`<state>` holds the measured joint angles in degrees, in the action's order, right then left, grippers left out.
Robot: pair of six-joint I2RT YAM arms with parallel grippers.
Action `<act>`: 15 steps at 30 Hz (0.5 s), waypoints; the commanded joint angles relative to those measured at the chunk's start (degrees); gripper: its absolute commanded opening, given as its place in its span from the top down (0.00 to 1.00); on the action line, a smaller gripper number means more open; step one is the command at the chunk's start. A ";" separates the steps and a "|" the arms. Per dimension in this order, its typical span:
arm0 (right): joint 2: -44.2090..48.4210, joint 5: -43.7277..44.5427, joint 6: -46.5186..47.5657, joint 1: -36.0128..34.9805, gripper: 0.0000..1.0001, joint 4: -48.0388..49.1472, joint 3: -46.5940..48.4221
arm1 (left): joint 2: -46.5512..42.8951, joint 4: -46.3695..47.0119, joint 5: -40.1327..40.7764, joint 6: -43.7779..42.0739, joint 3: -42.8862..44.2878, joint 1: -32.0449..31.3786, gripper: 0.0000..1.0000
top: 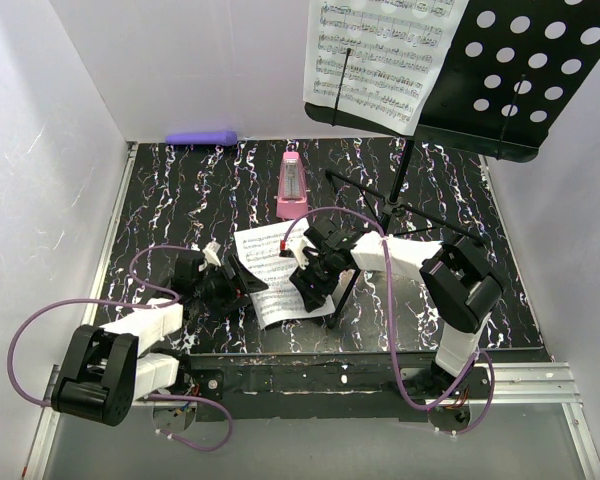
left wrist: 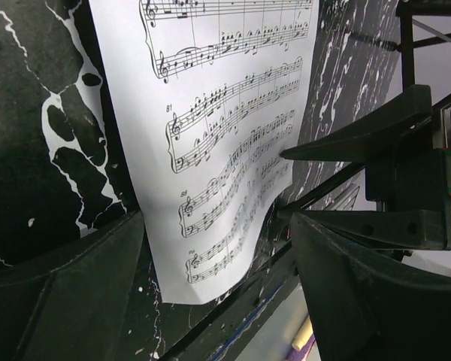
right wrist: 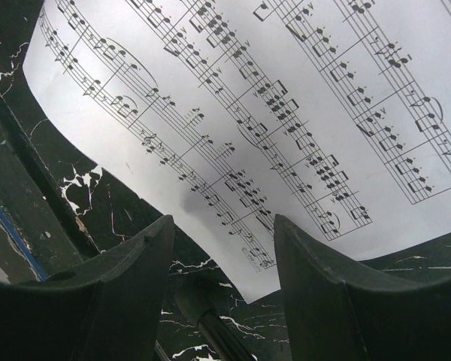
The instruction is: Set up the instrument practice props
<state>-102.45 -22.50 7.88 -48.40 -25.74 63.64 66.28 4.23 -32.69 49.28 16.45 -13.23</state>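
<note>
The black music stand (top: pixel 525 70) rises at the back right, and one sheet-music page (top: pixel 380 55) rests on its perforated desk. A second page (top: pixel 270 262) lies on the table. Behind it stands the pink metronome (top: pixel 292 187). My left gripper (top: pixel 246 286) is low at that page's near-left edge. Its jaws are open, with the page's corner (left wrist: pixel 210 248) between them (left wrist: pixel 218 219). My right gripper (top: pixel 303 280) is at the page's right edge. It is open too (right wrist: pixel 224 223), above the page's corner (right wrist: pixel 286 135) and a stand foot (right wrist: pixel 203 304). Neither holds anything.
A purple cylinder (top: pixel 202 138) lies against the back wall. The stand's tripod legs (top: pixel 355 270) spread over the table's right half, one running down beside the right gripper. White walls close in both sides. A metal rail (top: pixel 310 380) runs along the near edge.
</note>
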 commanded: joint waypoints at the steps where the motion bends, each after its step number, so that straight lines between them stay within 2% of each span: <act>1: -1.26 -0.88 0.73 -0.29 0.37 -0.90 2.11 | 0.60 8.66 -3.87 1.87 -2.81 -0.04 0.24; 5: -1.52 -1.14 0.91 -0.20 0.37 -1.24 2.28 | 0.25 19.39 -8.00 5.82 -5.28 -0.04 0.31; 9: -1.61 -1.40 1.08 -0.20 0.37 -1.42 2.37 | -0.53 30.73 -11.96 9.52 -6.95 -0.04 0.33; 11: -1.61 -1.32 1.00 -0.29 0.37 -1.42 2.37 | -1.59 29.01 -11.09 8.83 -6.35 -0.04 0.34; 13: -1.70 -1.40 1.09 -0.29 0.37 -1.51 2.37 | -1.95 19.90 -7.85 5.32 -3.89 -0.04 0.38; 15: -1.61 -1.40 1.09 -0.29 0.37 -1.51 2.37 | -0.72 10.22 -4.42 1.89 -0.99 -0.04 0.47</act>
<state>-103.04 -22.90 8.12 -48.40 -26.44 64.36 65.54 25.41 -41.08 56.07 10.79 -13.23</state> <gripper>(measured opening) 0.631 0.602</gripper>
